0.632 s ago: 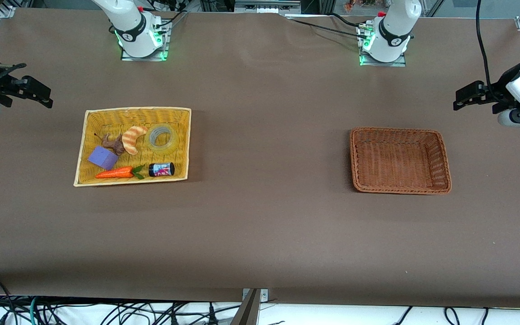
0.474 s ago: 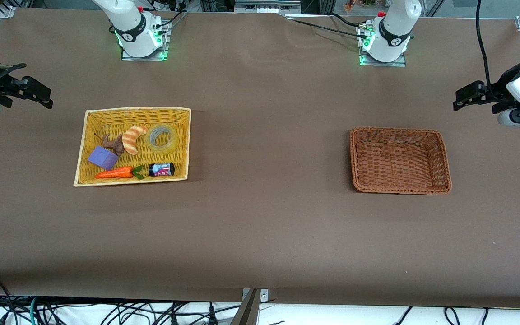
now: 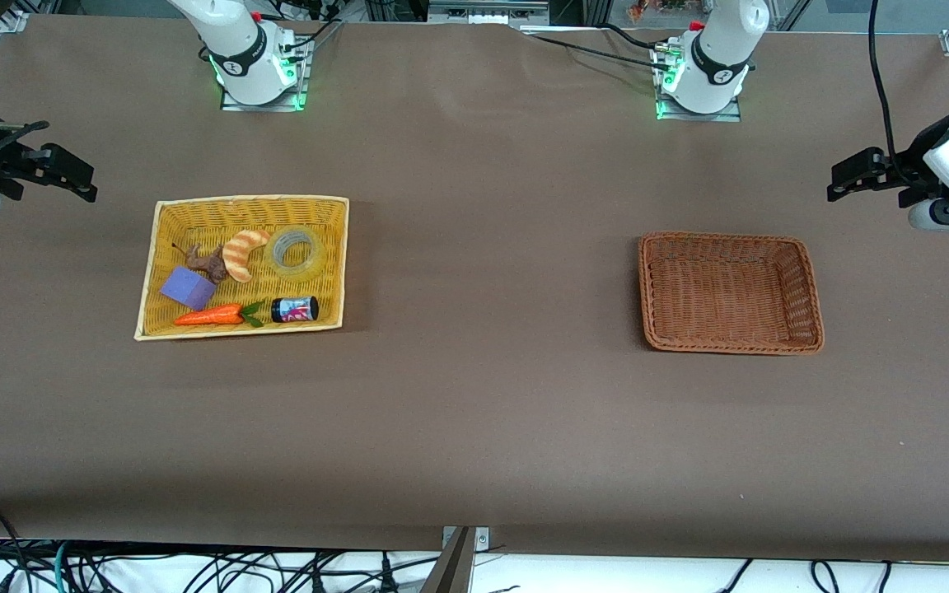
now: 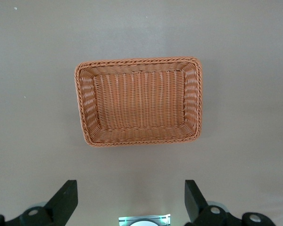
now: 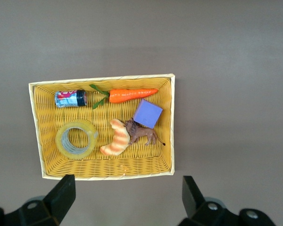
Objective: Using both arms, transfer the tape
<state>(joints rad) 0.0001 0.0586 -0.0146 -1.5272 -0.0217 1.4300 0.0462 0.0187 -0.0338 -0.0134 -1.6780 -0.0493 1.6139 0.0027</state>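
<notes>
Brown cloth over whole table (image 3: 474, 412), bare along the edge nearest the front camera. Farther in, two baskets well apart: yellow wicker basket (image 3: 334, 263) toward the right arm's end, brown wicker basket (image 3: 647, 288) toward the left arm's end, nothing seen inside the brown one. In the yellow basket, nearest row: orange carrot (image 3: 209, 315) with green leaves, lying flat, and small dark can (image 3: 294, 309) on its side just beside the leaf end. Next row back: purple block (image 3: 187, 287), brown animal figure (image 3: 208, 263) touching or nearly touching it, striped croissant (image 3: 242, 254) against the figure. Tape (image 3: 296, 250) lying flat in the basket's corner farthest from the camera, on the side toward the table's middle, just beside the croissant, farther back than the can; grey core facing up. Nothing gripping it. Right gripper (image 3: 71, 175) up in the air past the yellow basket's outer side, over the table's right-arm end; fingers (image 5: 61, 195) spread wide apart in the right wrist view, holding nothing. Left gripper (image 3: 853, 175) likewise aloft over the table's left-arm end, outward of the brown basket; fingers (image 4: 66, 200) wide apart in the left wrist view, holding nothing. Farthest back, both arm bases along the table's rear edge, green lights at each.
</notes>
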